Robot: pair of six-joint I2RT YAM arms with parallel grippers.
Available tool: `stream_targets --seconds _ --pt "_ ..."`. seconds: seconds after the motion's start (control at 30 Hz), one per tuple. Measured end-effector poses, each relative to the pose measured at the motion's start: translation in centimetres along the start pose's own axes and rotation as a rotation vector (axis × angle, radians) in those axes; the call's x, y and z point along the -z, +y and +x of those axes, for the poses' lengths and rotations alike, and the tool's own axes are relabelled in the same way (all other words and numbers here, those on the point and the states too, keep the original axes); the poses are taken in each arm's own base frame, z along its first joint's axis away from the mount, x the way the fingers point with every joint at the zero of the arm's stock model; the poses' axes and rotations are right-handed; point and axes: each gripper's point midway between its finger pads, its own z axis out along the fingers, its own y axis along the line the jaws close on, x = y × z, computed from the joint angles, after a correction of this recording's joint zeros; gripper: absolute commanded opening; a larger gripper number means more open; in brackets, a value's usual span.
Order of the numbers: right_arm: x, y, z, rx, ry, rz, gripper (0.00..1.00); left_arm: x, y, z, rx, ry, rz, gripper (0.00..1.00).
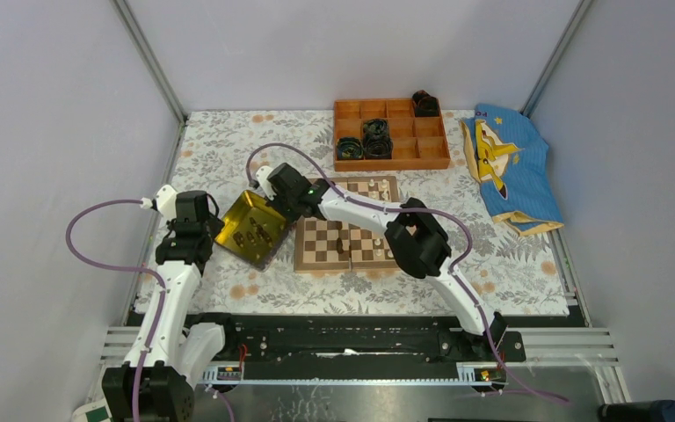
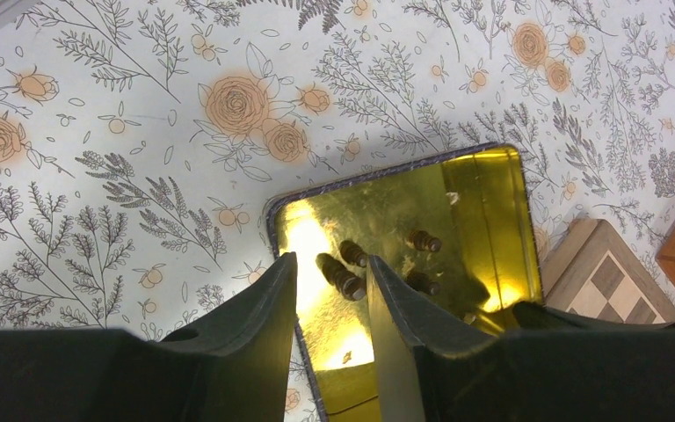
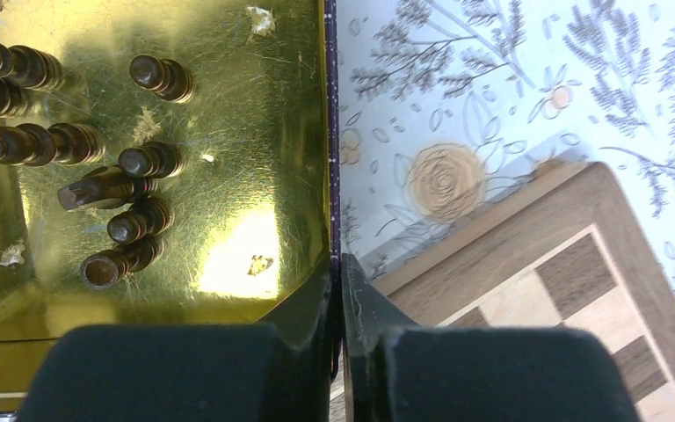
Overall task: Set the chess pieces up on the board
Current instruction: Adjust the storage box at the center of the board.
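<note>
The chessboard (image 1: 316,234) lies mid-table, with a few pale and dark chess pieces (image 1: 344,245) standing on it. A shiny gold tray (image 1: 235,220) left of the board holds several dark chess pieces (image 3: 132,189). My right gripper (image 3: 336,274) is shut on the tray's right rim (image 3: 328,132), next to the board's corner (image 3: 536,264). My left gripper (image 2: 332,283) is part open well above the tray (image 2: 483,202), with one dark piece (image 2: 344,281) seen below between its fingertips and not pinched. Other dark pieces (image 2: 424,241) lie just beyond. The board's corner also shows in the left wrist view (image 2: 611,281).
An orange compartmented box (image 1: 392,163) with black coiled rolls (image 1: 375,136) stands behind the board. A blue and yellow cloth (image 1: 510,167) lies at the back right. The floral tablecloth (image 1: 228,149) covers the table between grey walls.
</note>
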Motion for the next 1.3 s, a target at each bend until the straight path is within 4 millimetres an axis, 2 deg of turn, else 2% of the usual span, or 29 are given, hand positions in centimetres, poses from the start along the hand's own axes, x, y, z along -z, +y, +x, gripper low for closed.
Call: stream_targets --seconds 0.2,0.37,0.57,0.63,0.73,0.87,1.0,1.13,1.3 --pt "-0.1 -1.6 -1.4 0.014 -0.029 0.009 0.21 0.0 0.0 0.0 0.0 0.0 0.0 0.42" --pt "0.2 -2.1 -1.8 0.031 -0.032 0.007 0.25 0.0 0.0 0.0 0.002 0.001 0.0 0.42" --pt "-0.1 -2.0 -1.6 0.046 -0.02 -0.005 0.5 0.0 0.0 0.0 0.004 0.001 -0.001 0.42" --pt "-0.1 -2.0 -1.6 0.046 -0.017 -0.005 0.55 -0.1 0.0 0.1 0.003 0.002 -0.002 0.42" --pt "-0.2 -2.1 -1.5 0.042 -0.021 -0.001 0.59 -0.1 0.1 0.2 0.002 0.005 -0.004 0.42" --pt "0.0 -2.8 -0.5 0.031 -0.002 0.018 0.62 -0.2 0.2 0.4 0.0 0.008 -0.006 0.43" --pt "1.9 -4.5 -0.4 -0.002 -0.003 0.072 0.66 -0.1 0.1 0.6 -0.005 0.016 0.007 0.47" --pt "5.1 -6.8 -0.8 -0.045 -0.026 0.144 0.66 -0.1 -0.4 0.9 -0.013 0.029 0.038 0.58" --pt "7.9 -9.7 -1.2 -0.11 -0.067 0.228 0.67 0.2 -0.9 0.9 -0.021 0.027 0.08 0.69"
